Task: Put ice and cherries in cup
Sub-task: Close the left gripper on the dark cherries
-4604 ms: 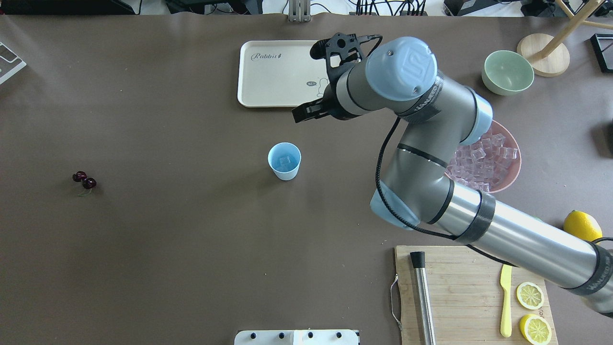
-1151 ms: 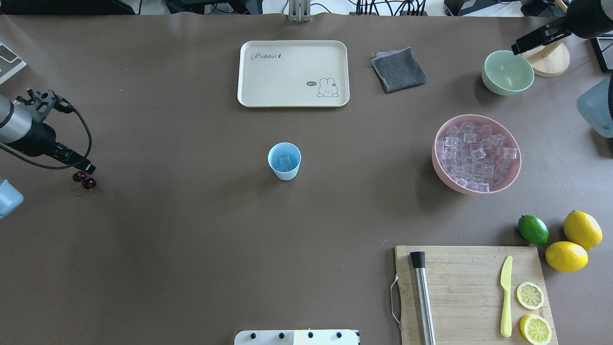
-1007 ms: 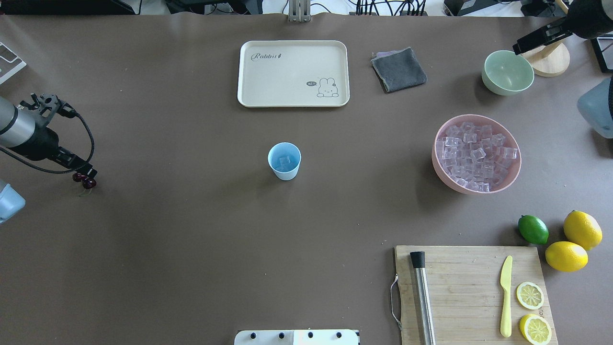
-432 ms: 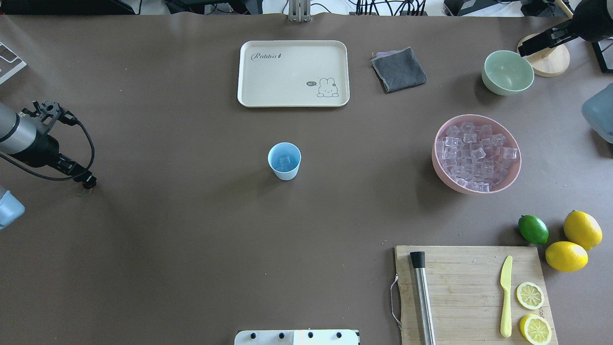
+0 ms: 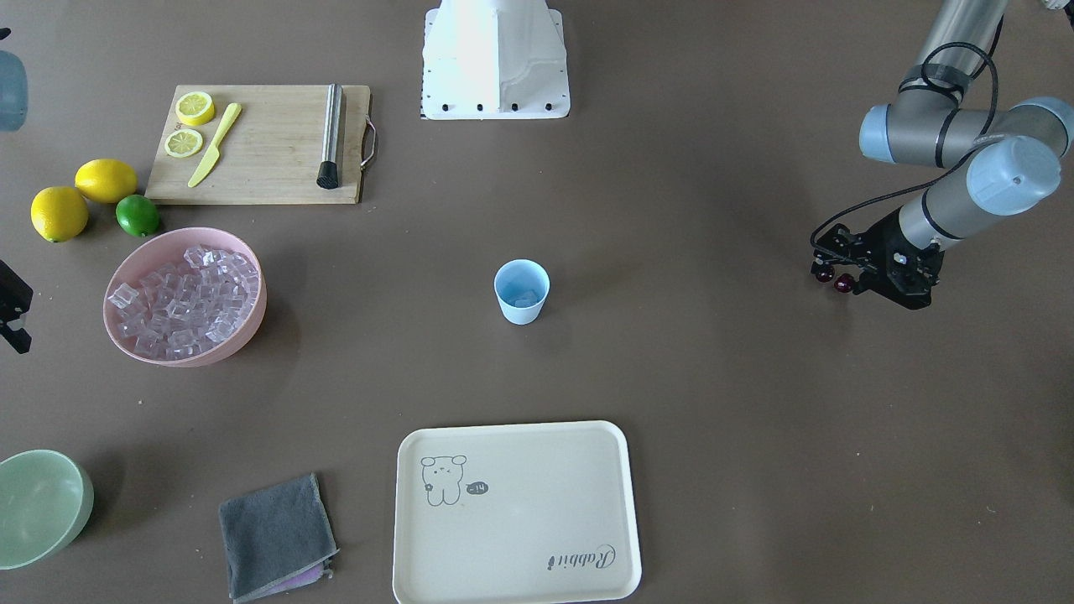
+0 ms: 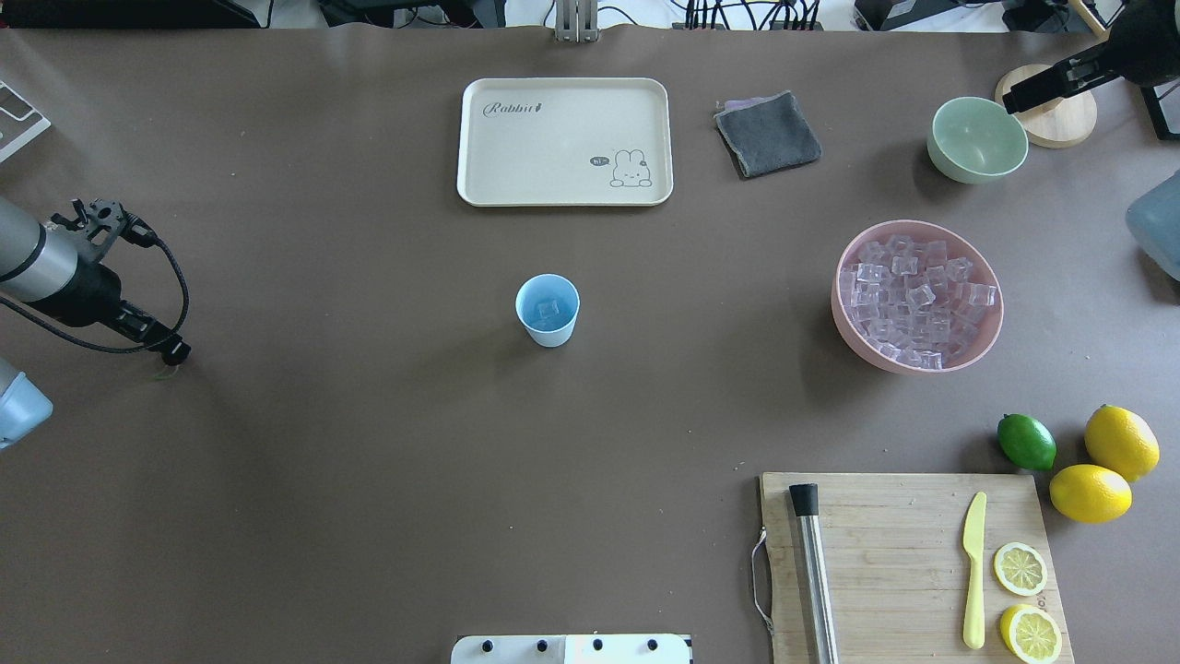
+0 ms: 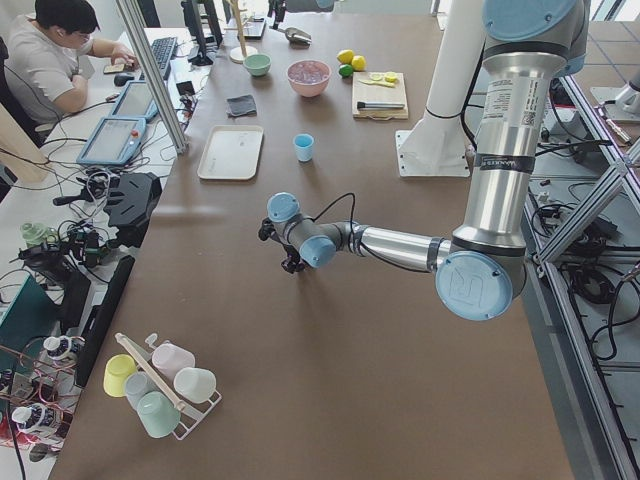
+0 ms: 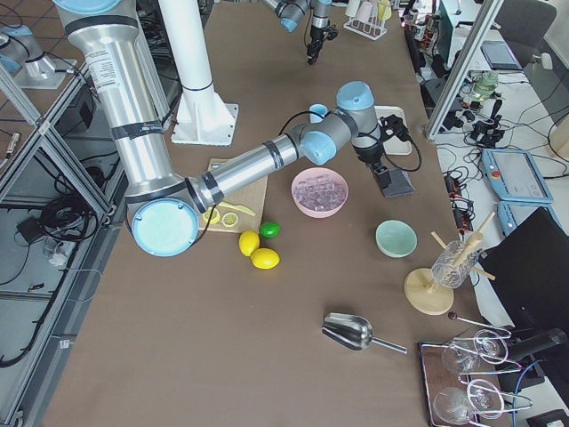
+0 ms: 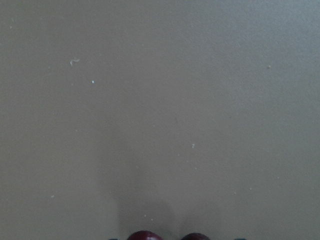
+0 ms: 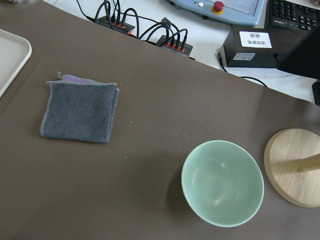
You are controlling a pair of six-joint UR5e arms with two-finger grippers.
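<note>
1. the left gripper (image 6: pixel 171 349) is down at the table (image 6: pixel 369 480) near its left end, pointing at the surface.
2. the cherries (image 5: pixel 835 279) lie right at its fingertips; from overhead the gripper covers them, and the left wrist view catches only their tops at its bottom edge.
3. its jaws are not clamped on the fruit, just standing around it; whether they are closing i cannot tell.
4. the cup (image 6: pixel 553 336) stands upright mid-table, well to the right of the cherries, with a clear cube (image 6: pixel 548 311) inside.
5. the rest of the ice (image 6: pixel 917 295) is heaped in the pink bowl (image 6: pixel 852 337), further right.
6. the right gripper (image 6: pixel 1012 99) hangs at the far right corner, just beside the pale green bowl (image 6: pixel 977 140); it is open.
</note>
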